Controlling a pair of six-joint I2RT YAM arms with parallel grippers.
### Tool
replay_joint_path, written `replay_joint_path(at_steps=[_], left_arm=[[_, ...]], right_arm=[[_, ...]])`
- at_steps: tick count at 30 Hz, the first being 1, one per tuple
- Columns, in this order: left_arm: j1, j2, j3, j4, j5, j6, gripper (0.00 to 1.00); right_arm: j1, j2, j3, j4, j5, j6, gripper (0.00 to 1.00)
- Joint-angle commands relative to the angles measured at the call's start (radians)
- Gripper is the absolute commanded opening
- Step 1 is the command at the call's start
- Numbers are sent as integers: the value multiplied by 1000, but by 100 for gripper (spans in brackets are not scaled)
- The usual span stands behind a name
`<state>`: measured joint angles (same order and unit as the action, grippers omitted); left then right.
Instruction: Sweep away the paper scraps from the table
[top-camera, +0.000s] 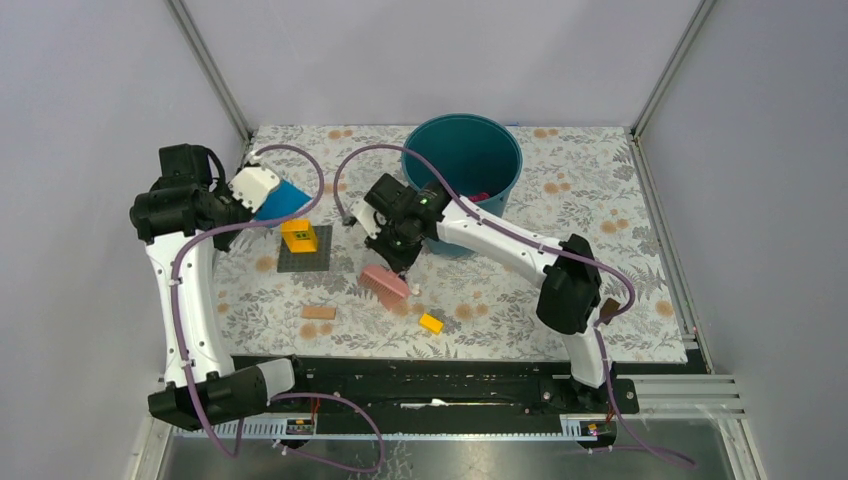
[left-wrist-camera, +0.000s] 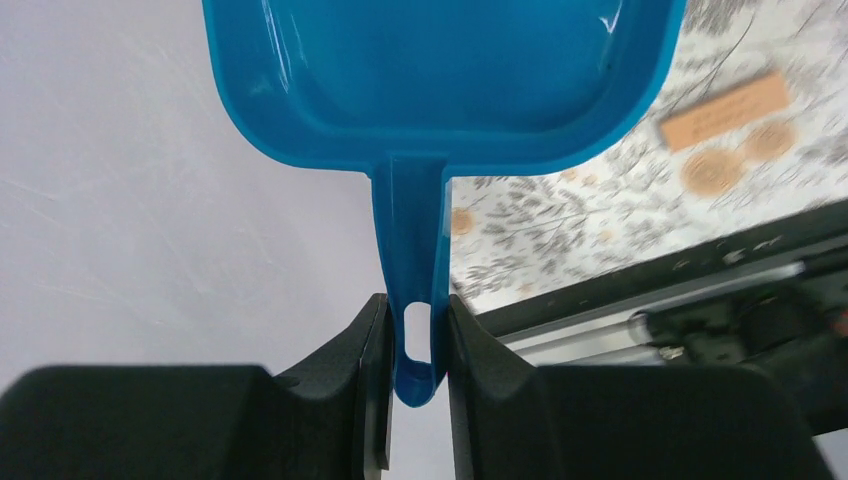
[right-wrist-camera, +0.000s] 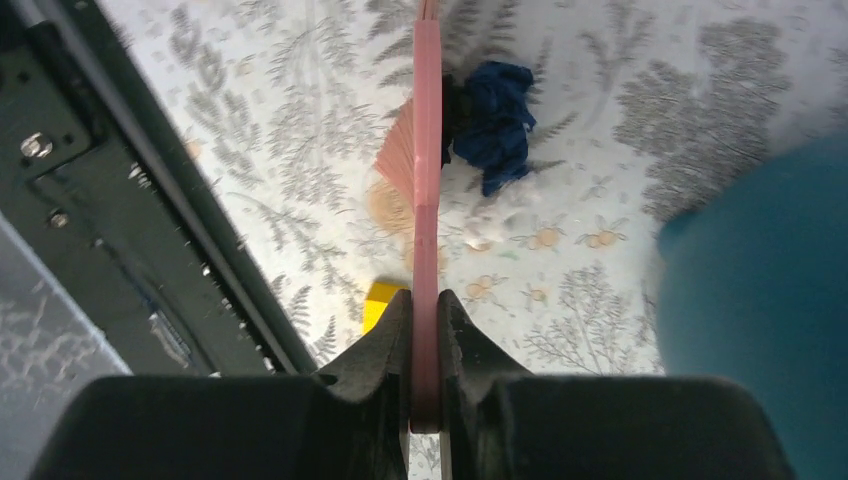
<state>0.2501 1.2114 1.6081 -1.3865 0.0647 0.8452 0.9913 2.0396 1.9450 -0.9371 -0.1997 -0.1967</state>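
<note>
**Brush down at the blue wad, dustpan waiting at the side**

Clamping the right gripper (right-wrist-camera: 425, 300) narrowly on the thin flat handle of the pink plastic hand brush (right-wrist-camera: 427, 150), one jaw on each face, probably to stop the bristles from twisting under a push. Resting the fanned bristles on the white-and-grey floral table (right-wrist-camera: 600, 330), right against the small dark blue crumpled paper wad (right-wrist-camera: 495, 120). Noticing also a black scrap (right-wrist-camera: 452, 100) wedged between that wad and the brush, and a pale white scrap (right-wrist-camera: 480, 228) just nearer to the wrist. Finding all these scraps near the middle of the table, in front of the tall round teal bucket (top-camera: 462, 160).

Pinching the left gripper (left-wrist-camera: 412, 320) shut on the slotted handle end of the bright blue plastic dustpan (left-wrist-camera: 440, 70). Holding it at the far left, well apart from the scraps, beside the yellow brick (top-camera: 300, 235) on its dark grey plate (top-camera: 290, 262). Seemingly parking it out of the brush's way until needed.

Aligning the long axis of the brush straight out from the jaws, bristles at the far end. Judging the blue wad slightly longer along that same line than across it, and pointing nowhere in particular. Aiming the open mouth of the dustpan away from its gripper, toward the table centre.
</note>
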Motion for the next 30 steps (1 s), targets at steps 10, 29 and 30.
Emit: replay_joint_path(at_steps=[10,29,30], left_arm=[[2,-142,-199,-70,-70,600,0],[-502,-12,-333,68,-42,391,0],[-531,20,-324,70,-47,351,0]], right_arm=[[-62,-111,28,45,137,6,0],[-28,-174,-1,33,521,163,0],[-25,-173,-7,29,523,186,0]])
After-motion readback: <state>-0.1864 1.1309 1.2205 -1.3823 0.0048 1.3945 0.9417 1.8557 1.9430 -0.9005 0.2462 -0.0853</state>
